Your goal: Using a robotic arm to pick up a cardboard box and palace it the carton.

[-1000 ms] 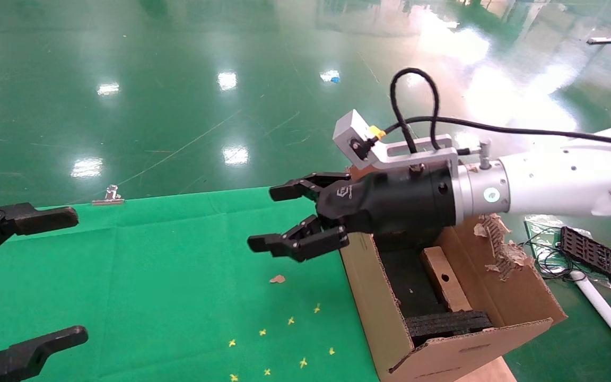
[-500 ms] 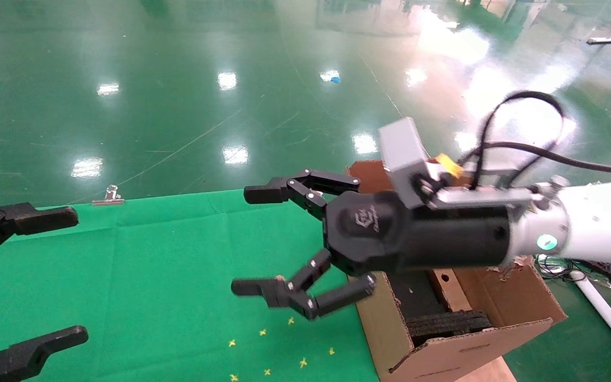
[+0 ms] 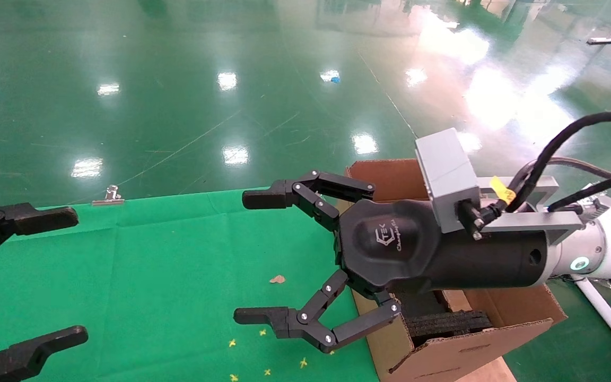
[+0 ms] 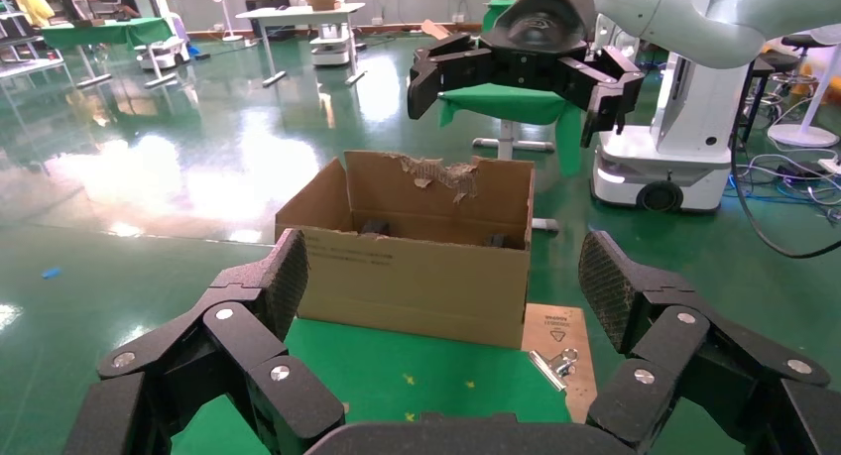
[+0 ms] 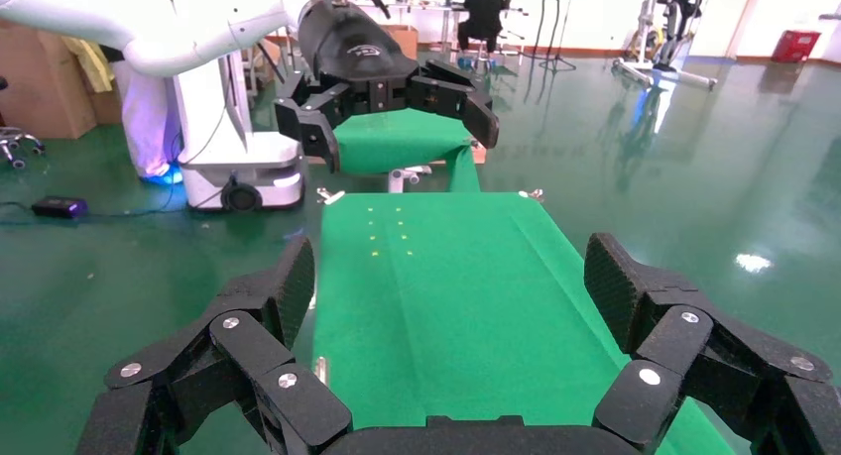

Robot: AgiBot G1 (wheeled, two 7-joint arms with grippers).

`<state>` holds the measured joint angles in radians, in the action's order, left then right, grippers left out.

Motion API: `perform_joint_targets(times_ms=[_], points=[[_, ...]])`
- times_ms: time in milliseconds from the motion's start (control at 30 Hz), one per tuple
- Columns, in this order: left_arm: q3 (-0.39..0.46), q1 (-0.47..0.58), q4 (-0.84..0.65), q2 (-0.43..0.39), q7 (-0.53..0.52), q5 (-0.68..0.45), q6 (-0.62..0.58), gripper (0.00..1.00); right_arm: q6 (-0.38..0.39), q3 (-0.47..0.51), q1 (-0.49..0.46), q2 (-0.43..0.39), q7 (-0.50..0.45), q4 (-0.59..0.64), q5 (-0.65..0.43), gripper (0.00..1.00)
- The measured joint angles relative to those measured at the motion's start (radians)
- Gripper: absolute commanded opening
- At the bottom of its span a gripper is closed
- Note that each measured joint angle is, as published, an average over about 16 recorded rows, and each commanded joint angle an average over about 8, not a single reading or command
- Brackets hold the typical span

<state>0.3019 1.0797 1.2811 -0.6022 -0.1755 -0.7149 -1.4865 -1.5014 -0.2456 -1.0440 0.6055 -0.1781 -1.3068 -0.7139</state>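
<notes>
Bright, even indoor light | white glare patches on glossy green floor, strongest upper right | soft faint shadows on green cloth | sharp focus, no motion blur

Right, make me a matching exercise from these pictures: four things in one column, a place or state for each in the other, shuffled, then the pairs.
Things:
1. right gripper on the white tubular arm
2. left gripper with plain black fingers
3. large brown corrugated carton
4. green cloth table cover

Places or states:
A. on the table, flaps up, black foam block inside
B. open, at the table's left edge
C. dotted with small yellow marks
D. open, held above the table beside the carton

Pairs: 1-D, 2-B, 3-A, 4-C
</notes>
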Motion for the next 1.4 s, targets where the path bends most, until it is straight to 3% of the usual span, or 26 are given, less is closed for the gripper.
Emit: perform_joint_targets(times_ms=[1400], points=[[0.000,0.000,0.000,0.000,0.000,0.000,0.000,1.00,0.007,-0.036,-0.032,0.006,-0.011,0.025,-0.018,1.00]])
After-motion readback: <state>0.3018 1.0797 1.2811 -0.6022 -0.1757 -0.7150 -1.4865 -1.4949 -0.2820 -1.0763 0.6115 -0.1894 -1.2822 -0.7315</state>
